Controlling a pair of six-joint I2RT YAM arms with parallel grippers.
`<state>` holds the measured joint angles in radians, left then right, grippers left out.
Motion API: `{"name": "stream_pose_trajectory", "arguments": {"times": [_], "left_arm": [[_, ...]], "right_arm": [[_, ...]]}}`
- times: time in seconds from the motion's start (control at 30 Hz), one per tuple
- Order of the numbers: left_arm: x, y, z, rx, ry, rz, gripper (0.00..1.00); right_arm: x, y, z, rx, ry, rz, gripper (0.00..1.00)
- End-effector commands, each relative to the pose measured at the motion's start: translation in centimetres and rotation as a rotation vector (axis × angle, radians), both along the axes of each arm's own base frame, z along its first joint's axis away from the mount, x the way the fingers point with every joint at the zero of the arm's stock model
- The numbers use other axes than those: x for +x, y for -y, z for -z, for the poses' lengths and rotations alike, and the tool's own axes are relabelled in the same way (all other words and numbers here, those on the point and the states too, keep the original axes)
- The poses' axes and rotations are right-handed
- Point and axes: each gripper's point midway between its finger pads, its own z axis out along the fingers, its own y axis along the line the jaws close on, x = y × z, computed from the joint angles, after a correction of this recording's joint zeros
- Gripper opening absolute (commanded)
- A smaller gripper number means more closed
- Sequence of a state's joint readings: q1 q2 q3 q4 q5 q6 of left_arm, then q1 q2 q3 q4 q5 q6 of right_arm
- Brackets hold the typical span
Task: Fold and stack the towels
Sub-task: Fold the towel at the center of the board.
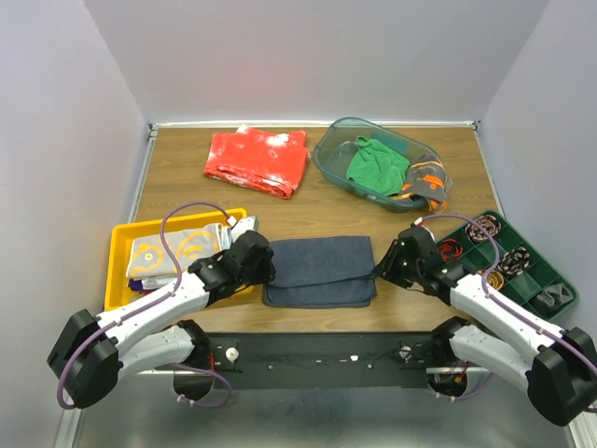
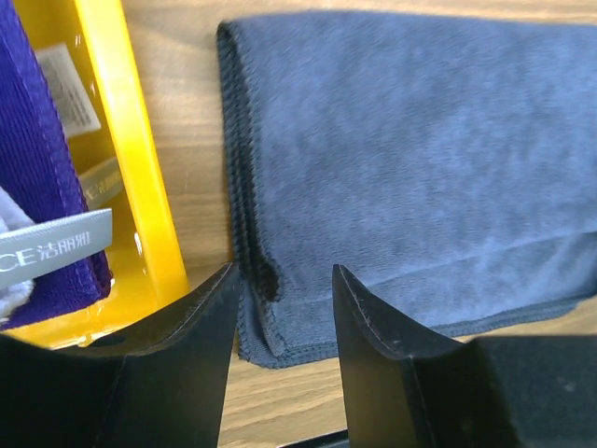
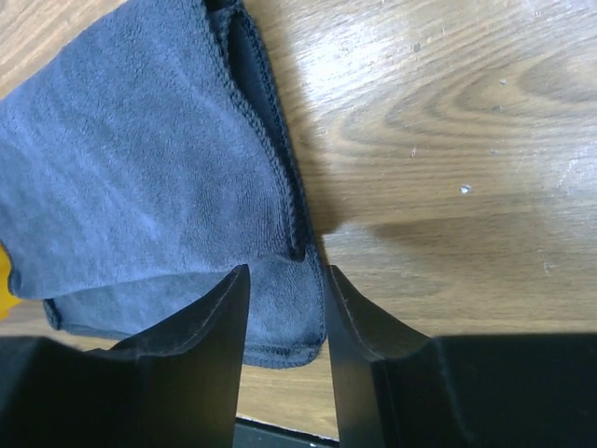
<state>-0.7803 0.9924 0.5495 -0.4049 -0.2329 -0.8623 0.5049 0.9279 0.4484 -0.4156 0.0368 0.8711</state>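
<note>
Left fingers (image 2: 187, 364) and right fingers (image 3: 191, 364), both spread, straddle the folded dark navy towel (image 1: 322, 266); a low retreat could drag it open.

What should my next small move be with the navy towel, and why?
Probably lower both arms and grip the upper layer's front corners: the left pincer and right pincer stand open at the two ends of the navy towel, and its upper layer stops short of the lower layer's front edge.
</note>
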Motion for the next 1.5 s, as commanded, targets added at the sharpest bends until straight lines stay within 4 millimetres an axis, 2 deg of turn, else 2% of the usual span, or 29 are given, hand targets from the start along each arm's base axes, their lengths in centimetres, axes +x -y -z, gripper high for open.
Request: {"name": "stream_pose_trajectory", "arguments": {"times": [0.0,0.17,0.37,0.47,0.63,0.8,0.83,0.87,0.9,0.93,0.97,1.07,1.17,1.33,1.4,1.47], "left_arm": [[-0.3,0.1,0.7,0.010,-0.053,-0.056,0.52],[-0.7,1.0,1.5,0.009,-0.081,-0.045,0.53],[-0.6,1.2,2.5,0.036,-0.094,-0.052,0.51],[-0.4,1.3,2.6,0.044,-0.088,-0.057,0.47],[-0.3,1.0,3.5,0.077,-0.093,-0.055,0.34],[-0.1,1.0,3.3,0.086,-0.082,-0.048,0.24],[0.0,1.0,3.3,0.089,-0.082,-0.046,0.15],[0.0,0.9,3.2,0.095,-0.079,-0.045,0.12],[0.0,1.0,3.0,0.096,-0.077,-0.043,0.11],[0.0,0.9,3.0,0.099,-0.076,-0.041,0.02],[0.0,0.8,2.8,0.102,-0.074,-0.038,0.00],[0.1,0.8,1.8,0.103,-0.057,-0.027,0.00],[0.2,0.6,0.0,0.105,-0.034,-0.018,0.00],[-0.1,-0.2,-3.0,0.115,0.003,0.007,0.00],[-0.6,-0.4,-3.6,0.113,0.000,0.027,0.00],[-1.0,-0.4,-3.7,0.112,-0.013,0.055,0.00]], "right_arm": [[1.5,-0.1,-0.9,-0.028,0.027,0.021,0.48],[2.1,-0.3,-1.2,-0.025,0.033,0.029,0.49],[1.6,-0.3,0.5,-0.040,-0.013,0.023,0.49],[1.7,-0.3,0.9,-0.039,-0.008,0.030,0.49],[1.8,-0.6,1.1,-0.023,-0.012,0.029,0.48],[1.6,-1.2,1.6,-0.001,-0.034,0.013,0.43],[1.6,-1.3,1.8,-0.001,-0.043,0.011,0.41],[1.5,-1.3,1.9,0.000,-0.047,0.008,0.36],[1.4,-1.3,2.0,-0.004,-0.051,0.005,0.33],[1.5,-1.3,2.0,-0.006,-0.048,0.004,0.29],[1.5,-1.1,2.0,-0.012,-0.048,0.006,0.18],[1.7,-0.7,1.5,-0.044,-0.038,0.006,0.05],[2.0,-0.1,0.3,-0.088,-0.024,-0.002,0.01],[1.7,0.7,-1.7,-0.151,-0.025,-0.049,0.01],[1.4,-0.6,-2.4,-0.093,-0.018,-0.098,0.02],[0.7,-0.8,-2.1,-0.099,-0.061,-0.115,0.06]]}}
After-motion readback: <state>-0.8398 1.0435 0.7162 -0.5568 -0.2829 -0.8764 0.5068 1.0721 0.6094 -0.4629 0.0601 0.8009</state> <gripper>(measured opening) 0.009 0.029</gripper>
